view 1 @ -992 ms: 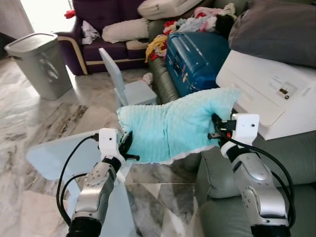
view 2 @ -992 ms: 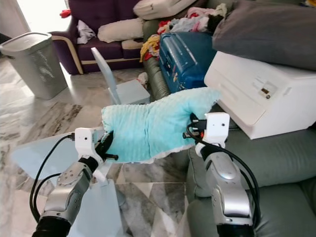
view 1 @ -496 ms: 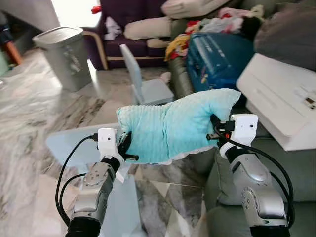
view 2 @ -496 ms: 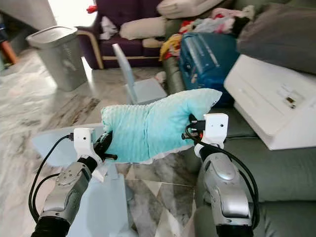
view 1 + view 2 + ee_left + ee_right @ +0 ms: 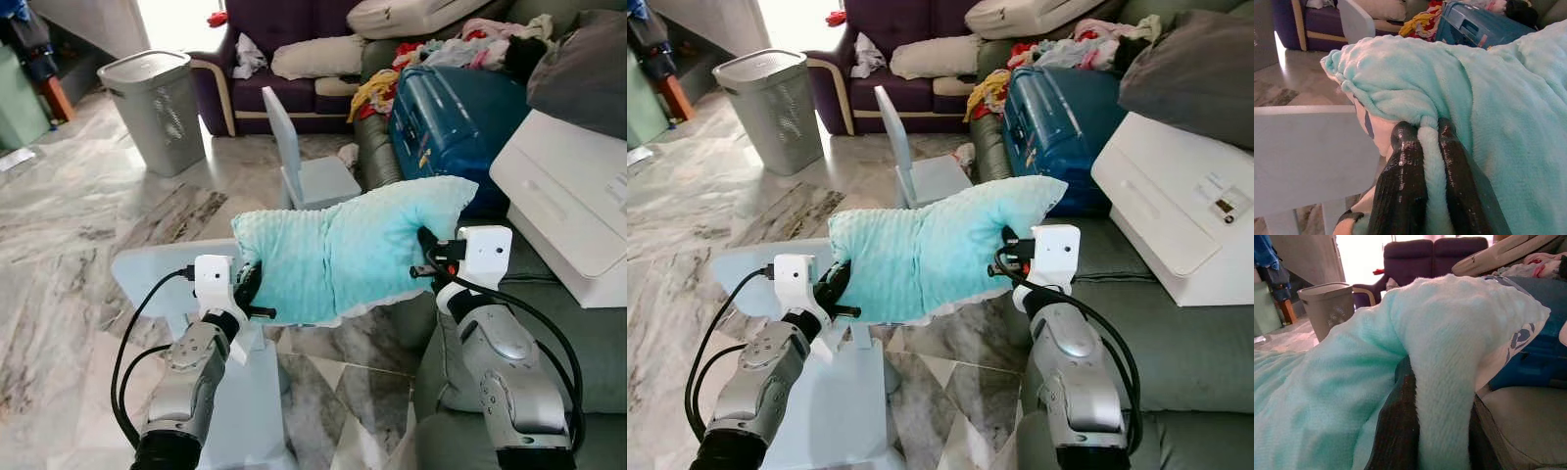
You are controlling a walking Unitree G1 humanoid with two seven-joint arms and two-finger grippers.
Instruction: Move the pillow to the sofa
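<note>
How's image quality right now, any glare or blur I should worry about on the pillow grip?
Left eye view: sharp, pillow evenly lit; the doorway behind the bin is blown out white. Left wrist view: fingers pinching the pillow edge are crisp with small glossy highlights, background soft. Right wrist view: window glare washes out the top; the close fingers sit dark and slightly soft.

pillow point(image 5: 348, 250): mint with a patterned white back | suitcase point(image 5: 456, 117): blue | armchair point(image 5: 279, 59): purple | bin point(image 5: 157, 108): grey
</note>
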